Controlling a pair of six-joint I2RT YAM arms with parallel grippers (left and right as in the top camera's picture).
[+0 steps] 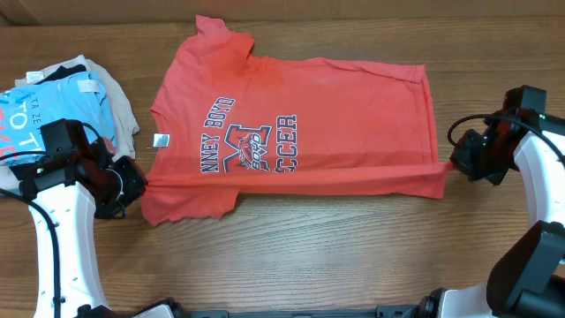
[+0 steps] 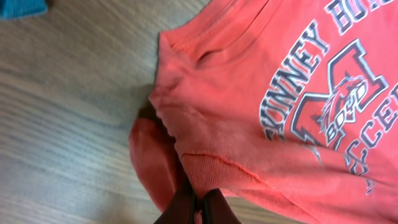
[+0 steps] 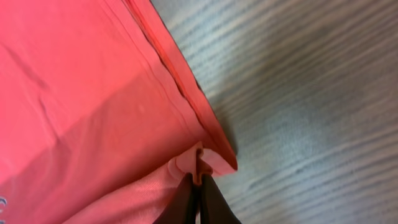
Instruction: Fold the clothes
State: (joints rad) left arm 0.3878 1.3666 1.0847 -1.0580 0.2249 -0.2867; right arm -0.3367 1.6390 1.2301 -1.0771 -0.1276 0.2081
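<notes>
The coral-red T-shirt (image 1: 353, 106) lies spread on the wooden table with its navy-and-white lettering up and its near long edge folded over toward the middle. My left gripper (image 1: 132, 181) is shut on the shirt's shoulder end at the left; the left wrist view shows the cloth (image 2: 249, 81) pinched between the jaws (image 2: 200, 202). My right gripper (image 1: 455, 163) is shut on the hem corner at the right; the right wrist view shows the hem (image 3: 93, 93) bunched in the jaws (image 3: 199, 183). The fold runs taut between the two grippers.
A pile of other garments (image 1: 97, 93) with a light blue printed tee (image 1: 22, 119) on it lies at the far left, behind my left arm. Bare wooden table (image 1: 309, 256) runs in front of the shirt.
</notes>
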